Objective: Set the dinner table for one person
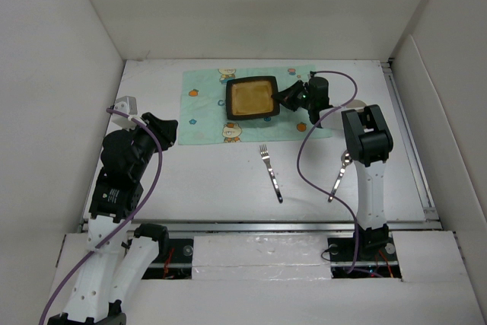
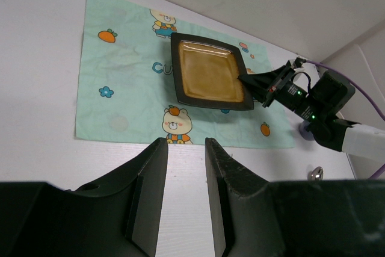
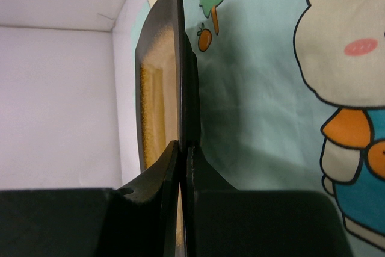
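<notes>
The right hand [image 1: 288, 97] is pinching the right rim of a square black plate [image 1: 252, 97] with an amber centre, its fingers [image 3: 171, 179] closed tight on the edge, the plate lying on the mint-green cartoon placemat [image 1: 204, 116]. The left hand [image 2: 185, 167] is hovering slightly parted and holding nothing, near the placemat's near-left edge. A fork [image 1: 271, 172] and a spoon [image 1: 339, 176] are lying on the white surface [image 1: 205, 180] nearer the arm bases.

Glossy glazed plate [image 1: 252, 97]; printed cloth placemat [image 1: 204, 108]; shiny metal fork [image 1: 270, 171]

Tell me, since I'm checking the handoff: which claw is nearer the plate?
Right. The right claw grips the plate at its right rim; the left claw hovers off the placemat's left edge.
</notes>
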`<control>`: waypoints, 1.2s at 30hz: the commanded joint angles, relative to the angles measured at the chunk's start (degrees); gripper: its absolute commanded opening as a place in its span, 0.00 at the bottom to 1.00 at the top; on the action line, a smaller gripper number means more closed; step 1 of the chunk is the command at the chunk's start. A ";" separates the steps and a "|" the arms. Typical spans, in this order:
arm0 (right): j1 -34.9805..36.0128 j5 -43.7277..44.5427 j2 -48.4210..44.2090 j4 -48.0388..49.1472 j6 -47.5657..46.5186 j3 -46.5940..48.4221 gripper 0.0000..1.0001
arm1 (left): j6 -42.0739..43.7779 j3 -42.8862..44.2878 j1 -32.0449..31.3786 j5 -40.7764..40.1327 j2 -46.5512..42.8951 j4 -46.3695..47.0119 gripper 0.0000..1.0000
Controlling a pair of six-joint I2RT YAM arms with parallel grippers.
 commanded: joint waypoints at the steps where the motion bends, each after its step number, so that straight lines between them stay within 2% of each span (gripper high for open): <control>1: 0.58 -1.55 -0.71 5.20 0.23 6.27 0.00 | 0.64 -0.42 -0.28 1.00 -0.08 2.97 0.28; 8: 0.58 -2.43 1.49 -0.60 -2.94 8.82 0.02 | 0.55 -0.33 -0.28 0.91 0.26 3.06 0.29; 13: 0.58 -2.87 1.75 -1.48 -3.99 7.68 0.19 | 0.55 -0.59 -0.28 1.26 0.09 3.23 0.29; 17: 0.06 -3.13 1.40 -3.41 -5.13 7.85 0.42 | 0.47 -0.85 -0.28 1.53 0.10 3.49 0.29; 19: 0.06 -2.26 0.44 -5.96 -7.68 7.42 0.48 | 0.47 -0.77 -0.28 1.26 0.00 3.41 0.29; 20: 0.06 0.00 -1.22 -7.27 -10.12 7.33 0.55 | 0.47 -0.68 -0.28 0.92 0.35 3.23 0.29; 23: 0.58 3.61 -4.21 -13.42 -15.74 8.38 0.65 | 0.20 -0.94 -0.28 0.30 0.18 2.71 0.30; 25: 1.20 6.34 -5.36 -18.78 -18.83 9.61 0.68 | 0.12 -1.03 -0.28 0.29 0.00 2.79 0.35; 31: 2.95 14.43 -10.19 -28.20 -26.31 12.87 0.70 | 0.82 -2.52 0.24 5.13 1.23 4.90 0.38; 34: 3.49 17.17 -14.05 -28.82 -28.42 10.59 0.66 | 0.99 -3.05 0.24 6.53 1.94 4.99 0.32; 36: 3.49 17.16 -16.34 -28.90 -30.00 8.92 0.60 | 0.64 -3.75 0.24 7.76 2.03 6.04 0.26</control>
